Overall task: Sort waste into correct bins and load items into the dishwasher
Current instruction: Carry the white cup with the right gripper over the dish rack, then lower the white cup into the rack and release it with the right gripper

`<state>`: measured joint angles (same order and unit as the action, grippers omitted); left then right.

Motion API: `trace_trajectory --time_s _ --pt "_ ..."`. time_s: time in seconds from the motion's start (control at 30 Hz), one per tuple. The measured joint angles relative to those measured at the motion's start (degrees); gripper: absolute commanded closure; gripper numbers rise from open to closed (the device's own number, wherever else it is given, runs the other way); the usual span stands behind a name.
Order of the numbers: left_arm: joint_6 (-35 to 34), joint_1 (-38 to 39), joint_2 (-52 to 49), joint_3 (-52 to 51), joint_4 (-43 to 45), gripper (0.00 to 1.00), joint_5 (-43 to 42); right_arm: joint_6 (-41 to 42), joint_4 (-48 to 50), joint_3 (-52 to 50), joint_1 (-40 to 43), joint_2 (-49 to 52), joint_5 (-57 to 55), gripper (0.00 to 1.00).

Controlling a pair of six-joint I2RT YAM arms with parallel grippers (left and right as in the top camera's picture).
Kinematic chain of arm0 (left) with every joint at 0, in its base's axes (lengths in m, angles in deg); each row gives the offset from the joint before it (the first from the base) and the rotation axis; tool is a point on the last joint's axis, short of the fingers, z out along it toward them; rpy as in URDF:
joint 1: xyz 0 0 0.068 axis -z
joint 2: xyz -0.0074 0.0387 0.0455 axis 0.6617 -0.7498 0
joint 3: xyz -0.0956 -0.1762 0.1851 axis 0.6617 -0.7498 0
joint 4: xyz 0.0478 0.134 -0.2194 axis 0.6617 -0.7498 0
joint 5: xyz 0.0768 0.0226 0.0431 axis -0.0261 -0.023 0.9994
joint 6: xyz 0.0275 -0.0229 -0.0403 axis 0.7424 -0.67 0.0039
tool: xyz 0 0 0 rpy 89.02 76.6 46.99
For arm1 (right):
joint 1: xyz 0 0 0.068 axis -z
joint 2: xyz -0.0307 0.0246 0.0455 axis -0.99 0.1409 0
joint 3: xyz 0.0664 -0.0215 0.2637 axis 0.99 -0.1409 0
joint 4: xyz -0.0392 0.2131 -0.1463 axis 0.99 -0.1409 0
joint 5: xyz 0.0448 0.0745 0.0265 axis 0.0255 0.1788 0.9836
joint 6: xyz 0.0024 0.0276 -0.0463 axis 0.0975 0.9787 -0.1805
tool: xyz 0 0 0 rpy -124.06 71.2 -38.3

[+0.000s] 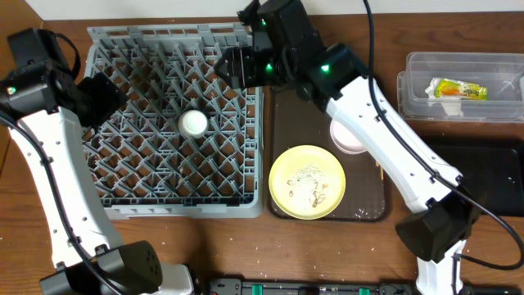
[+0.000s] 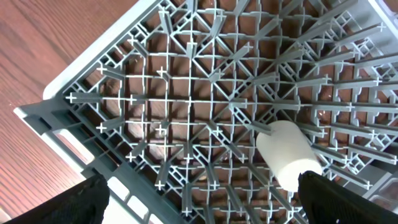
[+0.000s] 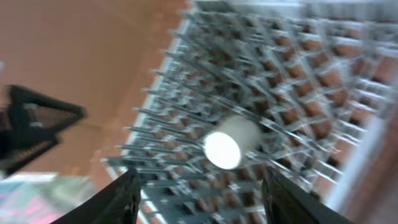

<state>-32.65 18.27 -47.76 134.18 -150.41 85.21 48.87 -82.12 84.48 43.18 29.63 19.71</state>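
Plainly the dishwasher (image 1: pixel 176 209), the big grey pegged rack, is where both arms are working. The left claw (image 1: pixel 102 97) hangs over its left side and the right claw (image 1: pixel 233 67) over its far right corner. Both are spread wide with nothing between the fingers.

The brown tray (image 1: pixel 368 197) lies on the counter (image 1: pixel 221 246) behind the right claw, under that arm. It carries what is not yet loaded.

The clear tub (image 1: pixel 417 61) sits well off to the right claw's outer side, apart from the dishes, likely because it takes wrappers.

On the tray the pale yellow plate (image 1: pixel 286 197) lies flat. The white bowl (image 1: pixel 348 139) is half hidden beneath the arm.

The small white cup (image 1: pixel 194 123) leans tilted among the pegs between the two claws, just ahead of the right one. The pegs seem to wedge it so it cannot roll.

The snack packet (image 1: pixel 458 88) lies inside the tub, already sorted.

The rice-like crumbs (image 1: pixel 311 176) are scattered on the plate. I judge they need clearing before the plate goes in the rack.
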Motion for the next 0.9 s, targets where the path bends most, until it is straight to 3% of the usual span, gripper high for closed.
trace_trajectory --time_s 0.13,0.47,0.8,0.9 --pt "0.0 0.0 0.0 0.0 -0.07 0.02 0.0 -1.22 -3.39 -0.07 0.04 0.31 -4.22 0.47" --pt "0.02 0.0 0.0 0.0 -0.04 0.02 0.0 -1.36 4.17 -0.07 -4.13 5.55 -7.69 0.99" --pt "0.02 0.0 0.0 0.0 -0.07 0.02 0.0 3.28 17.97 -0.31 -8.26 22.08 -5.42 0.99" --pt "0.0 0.0 0.0 0.0 -0.07 0.02 0.02 3.74 18.58 -0.28 -7.93 22.86 -3.91 0.99"
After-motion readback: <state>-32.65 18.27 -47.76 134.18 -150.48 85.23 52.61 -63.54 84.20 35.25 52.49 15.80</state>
